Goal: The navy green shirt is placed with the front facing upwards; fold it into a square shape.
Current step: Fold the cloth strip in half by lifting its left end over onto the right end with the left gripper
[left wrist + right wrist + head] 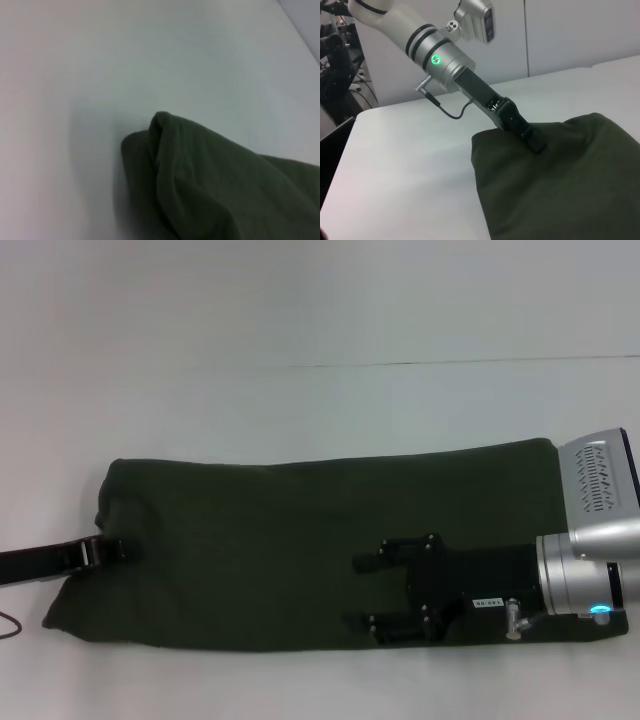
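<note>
At the shirt's (300,550) left end the left gripper (118,550) pinches its hem – lettering hidden, cloth a long folded band – right gripper (365,590) spread above.

My right arm reaches in from the right side, wrist level and low, its hand (362,592) pointing left with both black fingers (368,562) spread well apart. My left arm comes in low from the left edge, and its hand (118,550) looks closed at the tip (the right wrist camera shows it slanting down, forearm light green).
</note>
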`<move>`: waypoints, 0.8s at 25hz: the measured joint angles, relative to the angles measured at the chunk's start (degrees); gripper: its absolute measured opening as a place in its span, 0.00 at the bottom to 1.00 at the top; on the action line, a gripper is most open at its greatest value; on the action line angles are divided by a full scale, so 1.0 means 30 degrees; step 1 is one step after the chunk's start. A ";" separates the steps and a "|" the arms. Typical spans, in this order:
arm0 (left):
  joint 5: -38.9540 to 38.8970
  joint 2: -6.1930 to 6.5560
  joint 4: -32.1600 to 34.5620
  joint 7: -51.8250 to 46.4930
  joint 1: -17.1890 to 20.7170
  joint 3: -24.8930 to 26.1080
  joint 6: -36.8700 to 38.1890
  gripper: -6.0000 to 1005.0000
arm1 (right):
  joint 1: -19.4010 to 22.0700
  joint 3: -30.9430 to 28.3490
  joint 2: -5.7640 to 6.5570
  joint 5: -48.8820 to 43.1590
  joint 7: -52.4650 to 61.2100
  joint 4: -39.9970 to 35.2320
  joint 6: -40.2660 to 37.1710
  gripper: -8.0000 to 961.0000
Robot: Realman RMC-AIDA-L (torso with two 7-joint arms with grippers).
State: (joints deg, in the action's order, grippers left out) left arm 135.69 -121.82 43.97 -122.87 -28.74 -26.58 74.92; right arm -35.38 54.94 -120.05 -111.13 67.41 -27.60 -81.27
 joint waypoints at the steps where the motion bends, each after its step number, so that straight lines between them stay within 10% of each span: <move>1: -0.0062 -0.0017 0.0124 0.0000 0.0068 0.0001 -0.0009 0.18 | 0.0009 -0.0001 -0.0001 0.0006 0.0000 0.0000 0.0006 0.80; 20: -0.0288 -0.0043 0.2497 0.1490 0.1444 0.2717 0.0154 0.12 | 0.0006 0.0035 -0.0031 0.1280 0.0107 0.0391 0.1940 0.80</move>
State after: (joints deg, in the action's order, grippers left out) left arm 134.83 -121.95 51.46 -118.40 -24.41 -18.42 75.38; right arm -35.36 55.04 -120.15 -107.28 67.73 -26.42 -75.45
